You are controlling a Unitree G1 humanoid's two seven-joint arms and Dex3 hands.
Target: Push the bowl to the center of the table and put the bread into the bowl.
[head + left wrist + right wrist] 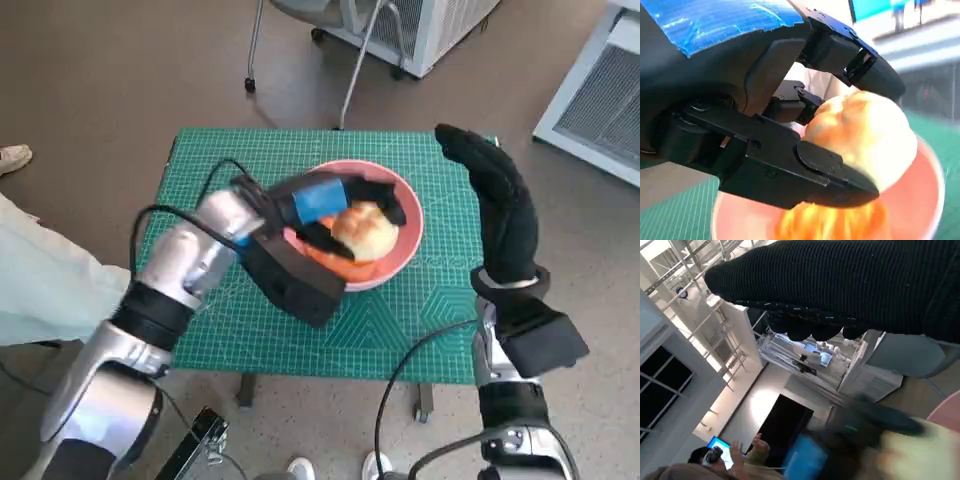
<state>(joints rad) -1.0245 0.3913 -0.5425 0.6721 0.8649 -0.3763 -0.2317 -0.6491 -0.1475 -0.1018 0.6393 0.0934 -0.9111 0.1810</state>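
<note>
Left hand (790,150): nearest the lens in the left wrist view; its black fingers (830,172) clasp the bread from both sides, blue-taped back uppermost.
Bread (365,230): pale, rounded bun held by that hand over the bowl; whether it already touches the bowl's floor you cannot tell.
Bowl (405,205): pink, shallow, near the middle of the table, slightly toward the far edge; the push looks done.
Orange item (335,262): lies inside the bowl under the hand; its nature is unclear.
Step in hand: set the bread down. You lower it until it rests on the bowl's floor, then part the fingers evenly so the bun does not roll toward the rim.
Risk: you may drag the bowl if a finger catches its wall on withdrawal; lift straight up.
Right hand (500,205): gloved, flat, holding nothing, poised beside the bowl's right rim, apart from it.
Table (220,170): green gridded mat.
</note>
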